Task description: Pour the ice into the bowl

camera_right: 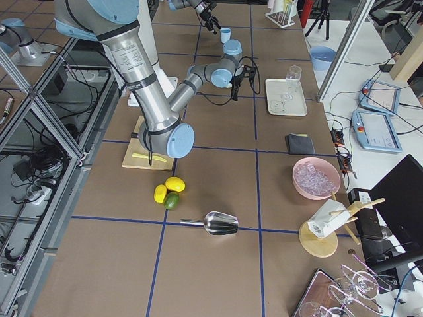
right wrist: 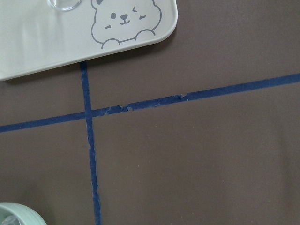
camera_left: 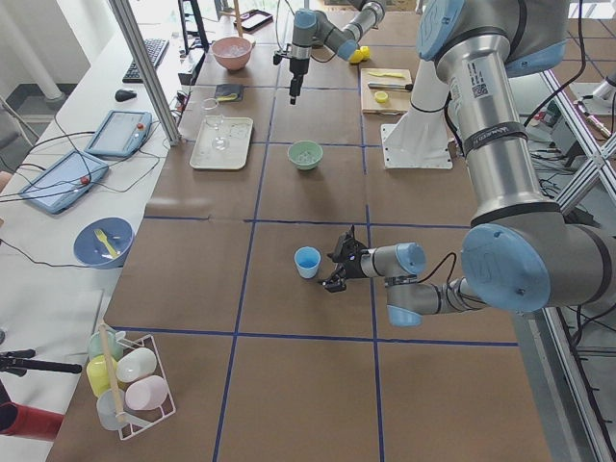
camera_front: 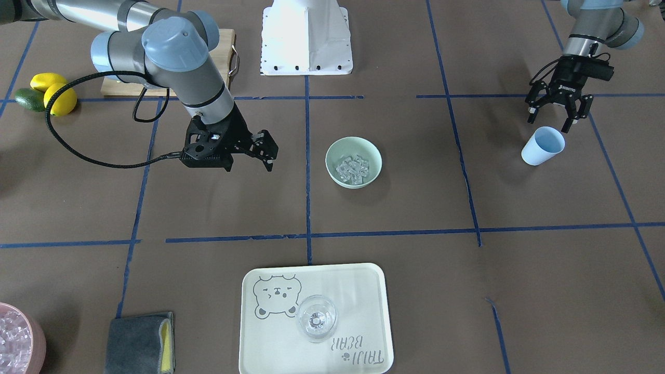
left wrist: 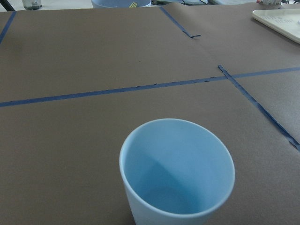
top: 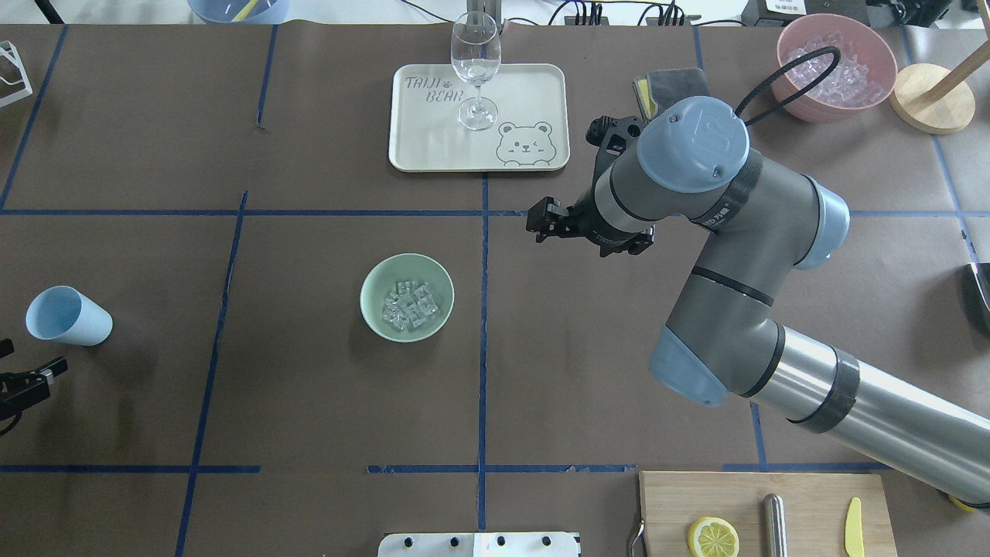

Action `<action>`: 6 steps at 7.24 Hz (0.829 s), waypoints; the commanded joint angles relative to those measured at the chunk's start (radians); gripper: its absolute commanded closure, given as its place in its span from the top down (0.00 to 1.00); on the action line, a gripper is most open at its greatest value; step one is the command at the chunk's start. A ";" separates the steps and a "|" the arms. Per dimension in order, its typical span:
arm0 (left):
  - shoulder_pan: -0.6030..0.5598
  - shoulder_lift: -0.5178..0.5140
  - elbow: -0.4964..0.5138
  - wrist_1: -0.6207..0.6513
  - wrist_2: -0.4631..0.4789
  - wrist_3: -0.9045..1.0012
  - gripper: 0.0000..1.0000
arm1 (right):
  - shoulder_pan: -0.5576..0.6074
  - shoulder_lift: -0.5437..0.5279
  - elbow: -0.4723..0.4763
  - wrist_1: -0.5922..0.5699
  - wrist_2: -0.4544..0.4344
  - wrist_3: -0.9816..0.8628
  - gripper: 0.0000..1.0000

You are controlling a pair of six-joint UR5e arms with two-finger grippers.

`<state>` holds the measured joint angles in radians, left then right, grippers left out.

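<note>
Ice point(camera_front: 353, 167), a heap of small clear glassy cubes, lies inside the round pale mint-green bowl point(camera_front: 358, 144) near the table's middle in the front-facing view. There the left gripper point(camera_front: 550, 117) hangs with its black fingers spread wide, holding nothing. It is just beside the upright light blue plastic cup point(camera_front: 543, 146) and not touching it. The right gripper point(camera_front: 268, 151), likewise spread and holding nothing, hovers off to one side of the bowl, well apart from it.

Overhead, the cubes cover the bowl's bottom, and a clear stemmed wine glass point(top: 475, 66) stands on the cream rectangular bear-printed tray point(top: 433, 139).

The left wrist view looks into the cup, which is empty. The right wrist view catches a corner of the tray and a sliver of the bowl's rim.
</note>
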<state>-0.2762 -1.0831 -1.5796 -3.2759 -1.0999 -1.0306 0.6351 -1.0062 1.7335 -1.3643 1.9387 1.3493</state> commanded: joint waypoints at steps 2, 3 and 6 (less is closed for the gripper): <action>-0.001 0.058 -0.063 -0.001 -0.211 -0.099 1.00 | -0.092 0.047 -0.032 0.001 -0.067 0.048 1.00; -0.003 0.098 -0.110 -0.001 -0.265 -0.106 1.00 | -0.125 0.084 -0.063 0.002 -0.088 0.068 1.00; -0.101 0.155 -0.210 0.024 -0.450 -0.158 1.00 | -0.185 0.299 -0.288 0.008 -0.129 0.133 1.00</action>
<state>-0.3220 -0.9540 -1.7404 -3.2699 -1.4632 -1.1739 0.4699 -0.7905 1.5422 -1.3585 1.8225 1.4679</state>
